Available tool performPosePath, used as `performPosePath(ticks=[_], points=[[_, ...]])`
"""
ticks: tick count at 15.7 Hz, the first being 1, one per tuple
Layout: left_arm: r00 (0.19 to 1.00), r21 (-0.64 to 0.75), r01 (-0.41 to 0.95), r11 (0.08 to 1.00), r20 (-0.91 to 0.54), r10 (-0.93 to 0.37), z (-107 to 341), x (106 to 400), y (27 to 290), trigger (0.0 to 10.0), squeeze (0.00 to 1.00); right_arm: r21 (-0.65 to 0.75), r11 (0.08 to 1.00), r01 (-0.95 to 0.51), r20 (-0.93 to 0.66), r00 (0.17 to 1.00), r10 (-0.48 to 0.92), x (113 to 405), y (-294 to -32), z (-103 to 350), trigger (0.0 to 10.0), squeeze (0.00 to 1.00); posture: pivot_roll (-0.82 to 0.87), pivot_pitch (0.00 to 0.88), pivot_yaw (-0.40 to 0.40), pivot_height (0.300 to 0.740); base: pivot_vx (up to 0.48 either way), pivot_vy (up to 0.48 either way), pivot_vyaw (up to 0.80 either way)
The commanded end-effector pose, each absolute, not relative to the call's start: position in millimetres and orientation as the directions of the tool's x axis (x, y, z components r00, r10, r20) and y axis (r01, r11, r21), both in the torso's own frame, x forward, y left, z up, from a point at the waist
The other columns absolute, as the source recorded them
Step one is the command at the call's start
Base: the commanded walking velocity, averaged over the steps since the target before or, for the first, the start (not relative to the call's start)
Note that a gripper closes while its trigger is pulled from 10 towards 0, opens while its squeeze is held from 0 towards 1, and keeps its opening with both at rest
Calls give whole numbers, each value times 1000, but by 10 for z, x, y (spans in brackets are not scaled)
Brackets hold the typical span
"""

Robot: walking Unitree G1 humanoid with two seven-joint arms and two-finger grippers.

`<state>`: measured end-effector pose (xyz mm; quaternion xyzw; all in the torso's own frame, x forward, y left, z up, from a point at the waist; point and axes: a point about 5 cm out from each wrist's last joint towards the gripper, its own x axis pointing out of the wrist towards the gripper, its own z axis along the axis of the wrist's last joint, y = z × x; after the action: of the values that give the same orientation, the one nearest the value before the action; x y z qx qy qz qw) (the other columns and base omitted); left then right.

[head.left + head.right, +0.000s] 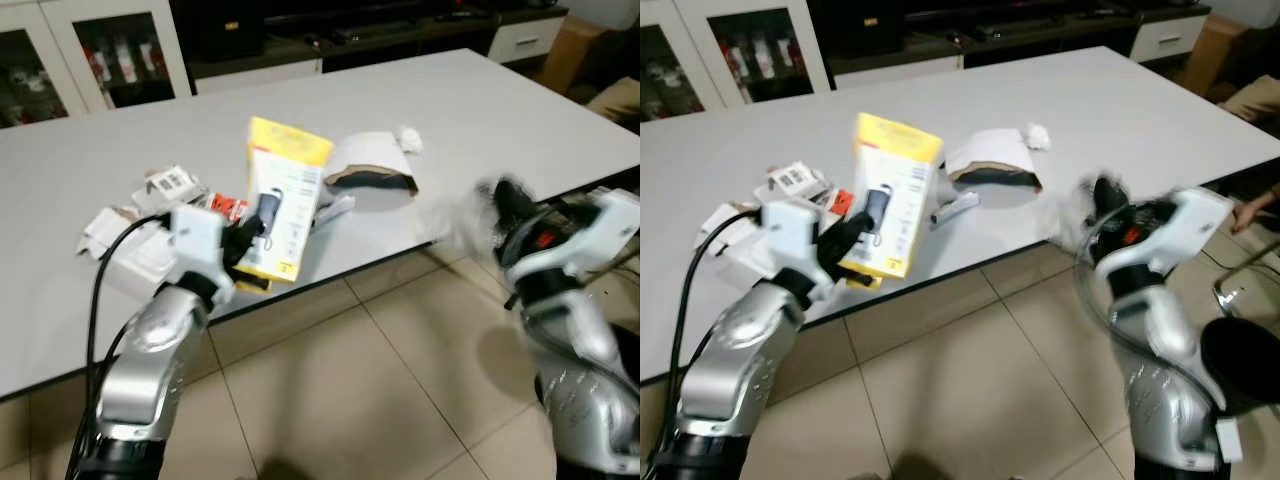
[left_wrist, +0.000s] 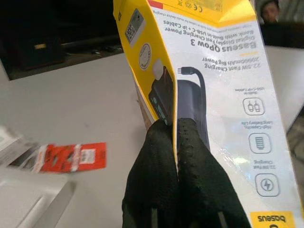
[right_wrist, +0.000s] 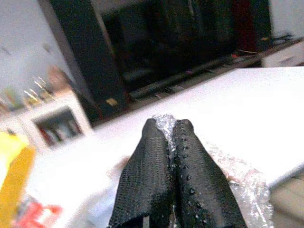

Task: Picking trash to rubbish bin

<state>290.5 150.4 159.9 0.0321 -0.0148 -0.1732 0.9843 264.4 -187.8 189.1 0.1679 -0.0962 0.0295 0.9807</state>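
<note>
My left gripper (image 1: 250,238) is shut on a flat yellow and white power-bank box (image 1: 284,190), held upright over the near edge of the white table (image 1: 500,110). In the left wrist view its fingers (image 2: 164,166) pinch the box's (image 2: 228,95) edge. My right gripper (image 1: 1102,200) is raised off the table's front edge, blurred, and shut on a piece of clear bubble wrap (image 3: 237,185) that trails from between the fingers (image 3: 156,161). A curled white and brown paper scrap (image 1: 372,165) and a small white crumpled wad (image 1: 408,138) lie on the table behind.
Several white packets and a red card (image 2: 71,156) lie at the table's left near edge (image 1: 150,220). Tiled floor (image 1: 380,400) spreads below the table edge. White glass-door cabinets (image 1: 90,50) and a dark TV unit stand behind. A person's hand (image 1: 1248,210) appears at the far right.
</note>
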Motion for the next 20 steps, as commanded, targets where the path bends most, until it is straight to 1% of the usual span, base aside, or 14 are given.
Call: performPosePath(ticks=[1, 2, 3, 5, 8, 9, 10, 11, 13, 14, 15, 16, 17, 20], points=[[939, 27, 343, 939, 24, -344, 1655, 2907, 1487, 10000, 0, 268, 963, -41, 215, 976, -18, 2587, -1884, 1917, 10000, 0, -82, 30, 16, 740, 0, 0, -800], [950, -55, 312, 948, 11, -312, 1633, 2897, 1566, 9569, 0, 267, 964, -9, 192, 980, -45, 2568, -1883, 1855, 10000, 0, -90, 30, 19, 740, 356, 0, -800], [958, -47, 283, 958, -32, -285, 1596, 2889, 1626, 10000, 0, 252, 967, 25, 166, 984, -68, 2558, -1888, 1791, 10000, 0, -88, 30, 17, 740, 368, 0, -800], [942, -43, 323, 945, -81, -326, 1549, 2843, 1625, 10000, 0, 128, 989, 74, 123, 988, -90, 2494, -1887, 1636, 10000, 0, -94, 30, 17, 740, 0, 0, -800], [933, -49, 329, 943, -138, -333, 1408, 2837, 1608, 10000, 0, 65, 988, 141, 48, 988, -144, 2394, -1952, 1466, 10000, 0, -110, 32, 21, 740, 0, 0, -800], [936, -74, 306, 949, -159, -314, 1339, 2828, 1613, 10000, 0, 61, 988, 144, 23, 989, -146, 2374, -1956, 1413, 10000, 0, -114, 32, 23, 740, 0, 0, -800], [927, -142, 294, 945, -200, -319, 1259, 2787, 1613, 10000, 0, 76, 988, 132, 0, 991, -132, 2360, -1937, 1362, 10000, 0, -132, 36, 27, 740, 0, 0, -800], [933, -175, 243, 954, -227, -279, 1207, 2764, 1617, 10000, 0, 91, 986, 139, -29, 990, -137, 2342, -1935, 1298, 10000, 0, -129, 36, 22, 740, 0, 0, -800], [960, -130, 211, 969, -157, -230, 1207, 2745, 1577, 10000, 0, 60, 989, 138, -81, 988, -133, 2318, -1926, 1176, 10000, 0, -113, 44, -9, 740, 0, 0, -400], [956, -57, 148, 987, -248, -157, 1119, 2721, 1589, 10000, 0, 36, 993, 114, -110, 988, -109, 2316, -1895, 1104, 10000, 0, -105, 47, -26, 740, 0, 0, 0], [942, -37, 157, 987, -295, -161, 1060, 2693, 1576, 10000, 0, 21, 996, 91, -141, 986, -87, 2322, -1868, 1038, 10000, 0, -94, 50, -41, 740, 0, 0, 0], [936, -62, 211, 976, -276, -220, 1052, 2663, 1542, 10000, 0, 22, 997, 77, -163, 984, -73, 2334, -1849, 993, 10000, 0, -84, 51, -60, 740, 0, 0, 0], [951, 44, 190, 981, -257, -173, 1047, 2635, 1574, 10000, 0, 7, 998, 62, -186, 981, -59, 2358, -1826, 953, 10000, 0, -76, 56, -74, 740, 0, 0, -800], [949, 88, 197, 976, -267, -167, 980, 2554, 1676, 10000, 0, 23, 999, 49, -226, 973, -43, 2431, -1831, 885, 10000, 0, -61, 75, -105, 740, 0, 0, -800]])
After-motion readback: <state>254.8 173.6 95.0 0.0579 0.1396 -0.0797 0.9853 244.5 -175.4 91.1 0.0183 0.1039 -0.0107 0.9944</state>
